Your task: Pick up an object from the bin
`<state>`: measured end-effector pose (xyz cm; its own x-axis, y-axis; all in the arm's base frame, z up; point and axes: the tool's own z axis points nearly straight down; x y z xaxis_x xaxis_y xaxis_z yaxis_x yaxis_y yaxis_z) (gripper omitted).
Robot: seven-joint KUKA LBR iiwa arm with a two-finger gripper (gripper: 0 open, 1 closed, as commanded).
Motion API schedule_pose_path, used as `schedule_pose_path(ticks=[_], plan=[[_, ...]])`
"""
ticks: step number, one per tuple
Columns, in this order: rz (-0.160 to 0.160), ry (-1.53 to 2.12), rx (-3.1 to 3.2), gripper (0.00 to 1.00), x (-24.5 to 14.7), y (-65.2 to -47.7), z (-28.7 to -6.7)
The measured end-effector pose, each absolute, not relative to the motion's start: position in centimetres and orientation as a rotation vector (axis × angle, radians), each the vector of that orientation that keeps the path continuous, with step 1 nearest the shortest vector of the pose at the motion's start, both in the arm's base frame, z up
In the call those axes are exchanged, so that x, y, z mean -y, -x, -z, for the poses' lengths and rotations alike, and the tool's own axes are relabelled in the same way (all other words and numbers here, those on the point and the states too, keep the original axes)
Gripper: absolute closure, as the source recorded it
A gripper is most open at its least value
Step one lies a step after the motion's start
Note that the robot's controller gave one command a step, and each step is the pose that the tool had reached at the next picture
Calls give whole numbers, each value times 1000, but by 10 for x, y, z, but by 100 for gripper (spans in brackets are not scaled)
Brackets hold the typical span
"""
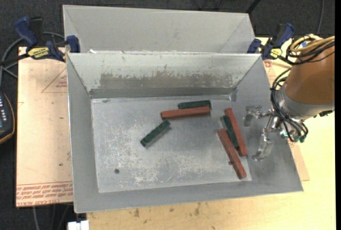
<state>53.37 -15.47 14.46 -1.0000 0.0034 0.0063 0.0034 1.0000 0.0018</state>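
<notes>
My gripper [254,136] hangs over the bin's right sloping wall, open, with nothing between its fingers. Just left of it lie three bars close together: a long red-brown bar [232,153] slanting toward the front, a second red-brown bar [236,131] beside it, and a dark green bar [229,125] wedged between them. The gripper is apart from all three.
Near the back of the bin floor a red-brown bar [185,113] lies flat with a dark green bar [194,104] just behind it. Another dark green bar [155,133] lies slanted in the middle. The arm's orange cover sits outside the right rim.
</notes>
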Motion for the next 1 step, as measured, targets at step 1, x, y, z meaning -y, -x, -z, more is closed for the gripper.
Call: schedule_pose_path(ticks=[1], plan=[[5,-634,3077,0,111,-540,-122]])
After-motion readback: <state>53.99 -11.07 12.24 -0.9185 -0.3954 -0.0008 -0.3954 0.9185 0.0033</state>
